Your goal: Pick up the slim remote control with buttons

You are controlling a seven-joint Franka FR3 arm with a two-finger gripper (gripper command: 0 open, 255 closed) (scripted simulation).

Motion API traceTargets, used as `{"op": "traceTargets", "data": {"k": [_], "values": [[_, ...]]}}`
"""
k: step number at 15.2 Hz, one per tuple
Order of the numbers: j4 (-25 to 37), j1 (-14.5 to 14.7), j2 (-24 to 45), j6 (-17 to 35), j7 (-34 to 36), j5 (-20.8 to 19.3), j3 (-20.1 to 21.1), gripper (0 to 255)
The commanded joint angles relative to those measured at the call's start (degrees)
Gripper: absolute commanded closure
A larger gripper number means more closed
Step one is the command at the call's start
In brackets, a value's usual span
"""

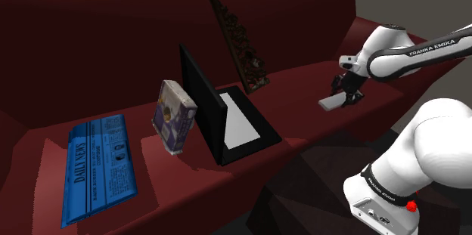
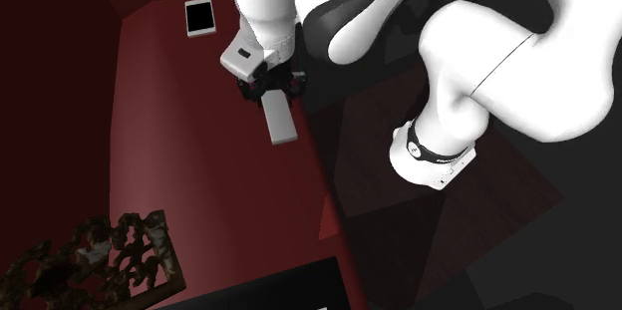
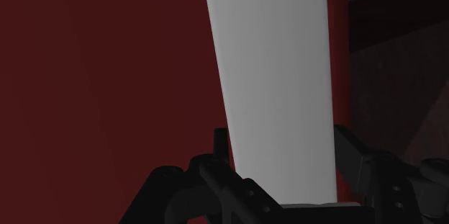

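The dark red sofa takes up most of what I can see from here, and the white arm leans in over the seat near its front edge. Along the seat sit an open black laptop, a blue Daily News newspaper, a dark carved panel propped against the backrest, and a small printed box standing on end.

The slim remote control is a plain grey bar, with no buttons that I can make out. It is just above the seat near the front edge, well apart from the laptop. The pincer is closed on one end of it, and in the wrist view a black finger presses each long side.

With the grip so near the end, I'd lift it straight up and slowly. The long free end could swing or slip if the wrist jerks or rolls. Keeping the bar about level and well clear of the cushion would be the safe way.

Its long axis runs roughly along the sofa's front edge. The free end points away from the pincer, toward the laptop and the carved panel.
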Motion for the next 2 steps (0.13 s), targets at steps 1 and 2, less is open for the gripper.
{"op": "traceTargets", "data": {"k": [1, 2], "values": [[0.1, -1.1, -1.7, -1.9, 0.1, -0.1, 1.3, 255], [0.1, -1.1, -1.7, -1.9, 0.1, -0.1, 1.3, 255]]}}
